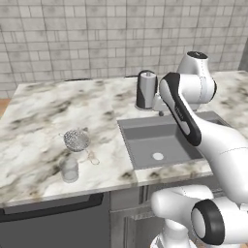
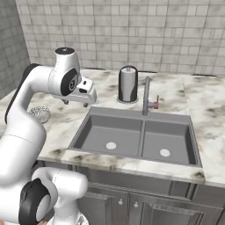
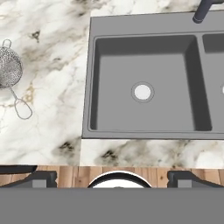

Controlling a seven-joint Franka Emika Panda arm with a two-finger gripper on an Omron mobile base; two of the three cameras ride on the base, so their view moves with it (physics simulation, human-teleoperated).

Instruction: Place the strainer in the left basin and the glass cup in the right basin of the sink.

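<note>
The strainer, a silvery mesh bowl with a thin wire handle, lies on the marble counter left of the sink. The clear glass cup stands just in front of it, near the counter's edge. Both the left basin and the right basin hold nothing but their white drains. My gripper hangs open and holds nothing, high above the counter's front edge, between the strainer and the left basin.
A tall dark steel canister stands behind the sink beside the grey faucet. A tiled wall closes the back. Marble counter stretches left and right of the sink; wood floor lies beyond its front edge.
</note>
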